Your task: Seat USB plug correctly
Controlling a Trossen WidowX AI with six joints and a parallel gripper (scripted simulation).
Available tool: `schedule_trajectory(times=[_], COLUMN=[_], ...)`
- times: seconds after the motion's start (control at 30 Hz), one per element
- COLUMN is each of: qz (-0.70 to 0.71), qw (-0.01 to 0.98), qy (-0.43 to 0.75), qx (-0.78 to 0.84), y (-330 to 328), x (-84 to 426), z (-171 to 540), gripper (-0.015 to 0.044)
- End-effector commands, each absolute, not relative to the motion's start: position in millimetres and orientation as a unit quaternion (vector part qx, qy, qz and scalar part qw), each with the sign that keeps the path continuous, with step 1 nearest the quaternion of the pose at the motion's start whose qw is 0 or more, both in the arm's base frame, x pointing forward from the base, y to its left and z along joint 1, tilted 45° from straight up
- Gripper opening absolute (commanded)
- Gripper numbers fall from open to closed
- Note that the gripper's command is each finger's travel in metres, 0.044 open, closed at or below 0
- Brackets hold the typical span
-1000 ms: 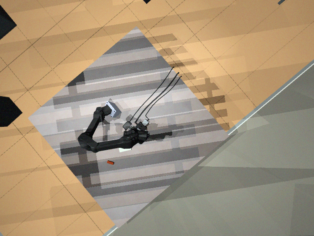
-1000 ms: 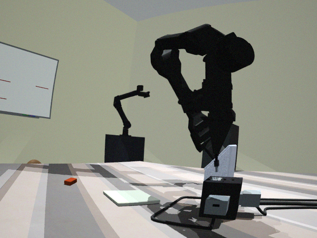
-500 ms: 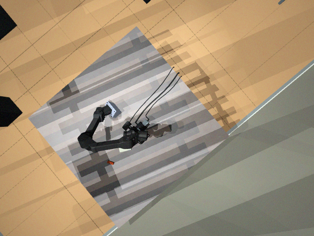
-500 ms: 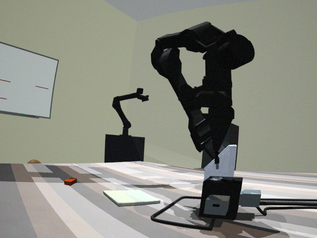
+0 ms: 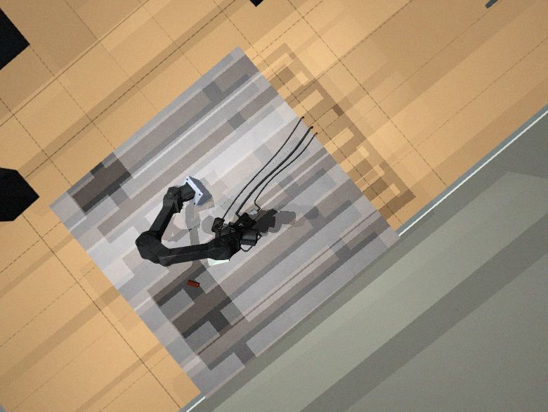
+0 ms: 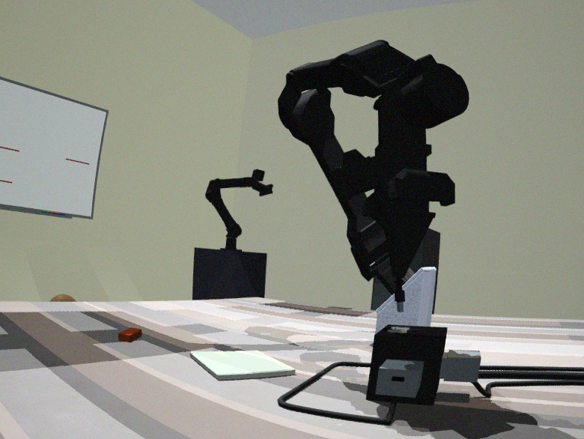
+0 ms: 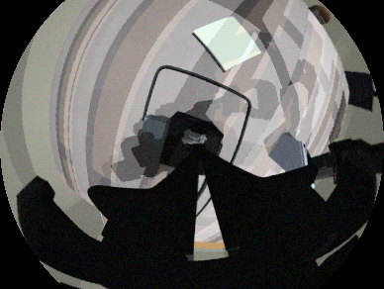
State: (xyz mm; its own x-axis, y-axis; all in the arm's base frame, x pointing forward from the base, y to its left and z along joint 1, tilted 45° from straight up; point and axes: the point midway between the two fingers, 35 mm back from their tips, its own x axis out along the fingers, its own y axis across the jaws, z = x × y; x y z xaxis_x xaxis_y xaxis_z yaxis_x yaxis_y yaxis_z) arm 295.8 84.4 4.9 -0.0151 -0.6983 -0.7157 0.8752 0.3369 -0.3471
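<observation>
Black and nearly closed, your tool [image 6: 400, 296] pinches the USB plug [image 6: 400, 305], held just above the power cube [image 6: 406, 363] and clear of its top socket. Your grey-striped desk [image 6: 141, 396] carries a pale pad [image 6: 241, 363], a small red block [image 6: 129, 334] and looping cables [image 6: 326, 372]; a whiteboard [image 6: 47, 155] hangs on the green wall.

My arm [image 6: 377, 141] folds high at the elbow, and my wrist turns straight down. My gripper [image 6: 400, 298] points vertically downward, its jaws nearly together, pinched tight on the small USB plug [image 6: 400, 306] held at my fingertips.
</observation>
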Motion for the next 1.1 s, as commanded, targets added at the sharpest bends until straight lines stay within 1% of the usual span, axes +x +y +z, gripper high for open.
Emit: schedule_trajectory(times=[0.0, 0.53, 1.07], qz=[-0.547, -0.440, -0.314], qw=[0.698, 0.697, 0.666], qy=[0.457, 0.561, 0.640], qx=[0.071, -0.076, -0.219], y=[84.0, 84.0, 84.0], x=[295.4, 295.4, 295.4], z=[4.5, 4.6, 4.6], gripper=[0.0000, 0.0000, 0.0000])
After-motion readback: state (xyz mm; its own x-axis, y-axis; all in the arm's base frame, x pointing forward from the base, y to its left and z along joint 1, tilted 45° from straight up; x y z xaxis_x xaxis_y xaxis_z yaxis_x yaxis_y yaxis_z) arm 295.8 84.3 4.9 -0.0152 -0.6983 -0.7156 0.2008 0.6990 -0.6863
